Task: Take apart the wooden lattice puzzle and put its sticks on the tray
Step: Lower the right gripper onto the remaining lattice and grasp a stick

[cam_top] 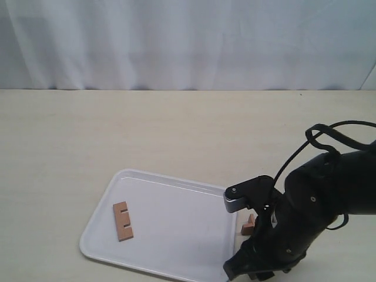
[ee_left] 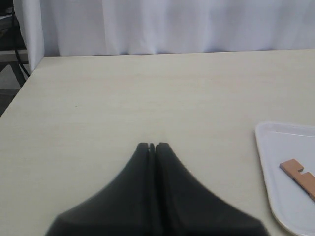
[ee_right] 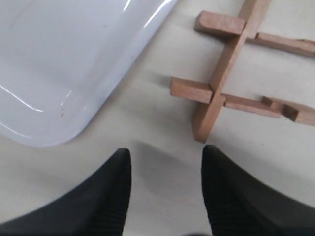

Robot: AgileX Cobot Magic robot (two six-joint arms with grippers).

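Since three flat bars make up what is left of the small light-brown wooden lattice puzzle (ee_right: 227, 64), which lies on the pale tabletop (ee_right: 162, 123) just beside the rim of the large white rectangular plastic tray (ee_right: 59, 73), the item is entered as light, stiff and dry-surfaced. It is likely to skid or tip under a sideways push, and the notched necks are judged its weak points. Whether the two cross bars sit tight or loose in their slots cannot be told from this angle. Recommended hold: across the flat faces of the long bar's free end, the end nearest the jaws, drawing it along the slots. One notched light-brown wooden stick (cam_top: 123, 221) lies flat inside the tray, toward the side away from the puzzle. Right gripper (ee_right: 165, 191): low over the table off the tray's corner, aimed at the puzzle, jaws partly open, holding nothing. Left gripper (ee_left: 151, 147): well apart from the tray, jaws pressed together, nothing between them.
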